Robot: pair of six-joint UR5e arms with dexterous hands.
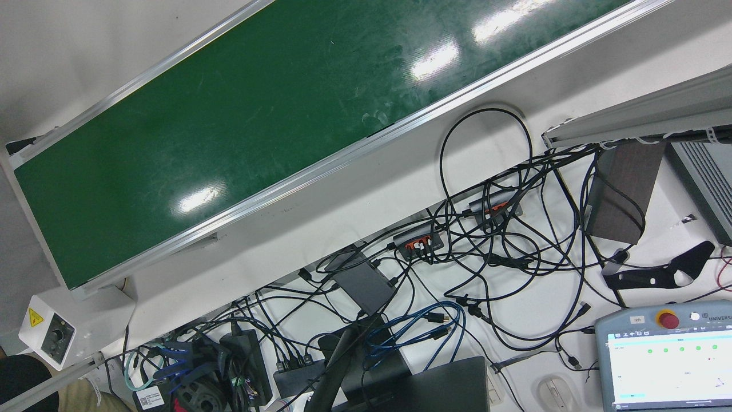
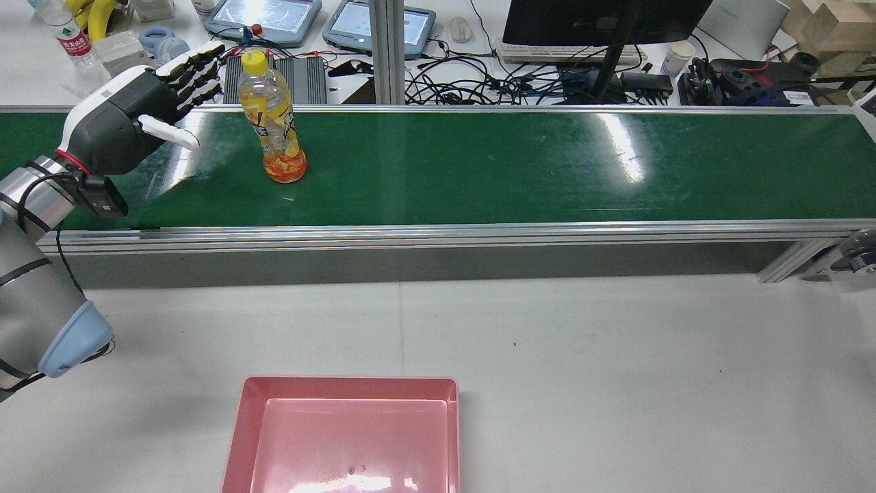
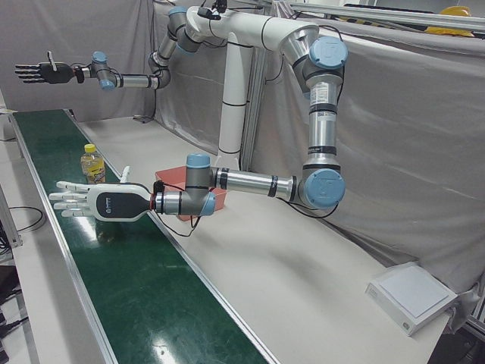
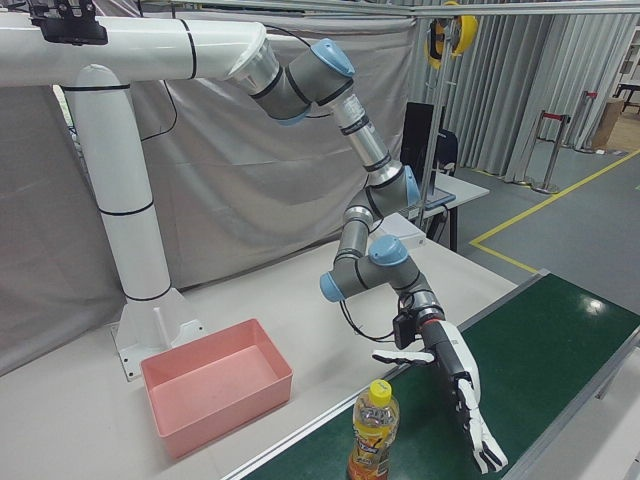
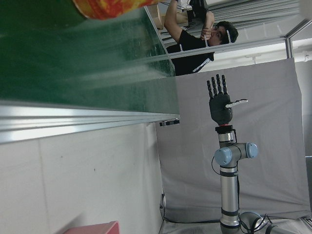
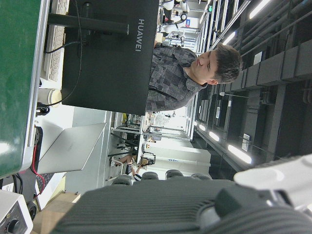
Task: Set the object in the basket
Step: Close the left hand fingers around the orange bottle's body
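Note:
A juice bottle (image 2: 274, 116) with a yellow cap and orange drink stands upright on the green conveyor belt (image 2: 513, 164); it also shows in the corner views as the bottle (image 3: 92, 163) and the bottle (image 4: 373, 428). My left hand (image 2: 137, 116) hovers just to the bottle's left, open, fingers stretched flat, a small gap from it. From the corners the same left hand (image 3: 98, 201) (image 4: 455, 385) holds nothing. My right hand (image 3: 42, 72) is raised far along the belt, open, fingers spread, also seen as the right hand (image 5: 222, 100). The pink basket (image 2: 349, 378) lies empty on the white table.
The belt's aluminium rail (image 2: 438, 236) runs between belt and table. Beyond the belt lie monitors, tablets and tangled cables (image 1: 486, 246). A person (image 5: 195, 34) stands past the belt's end. A white pedestal (image 4: 130, 250) stands behind the basket (image 4: 215, 410).

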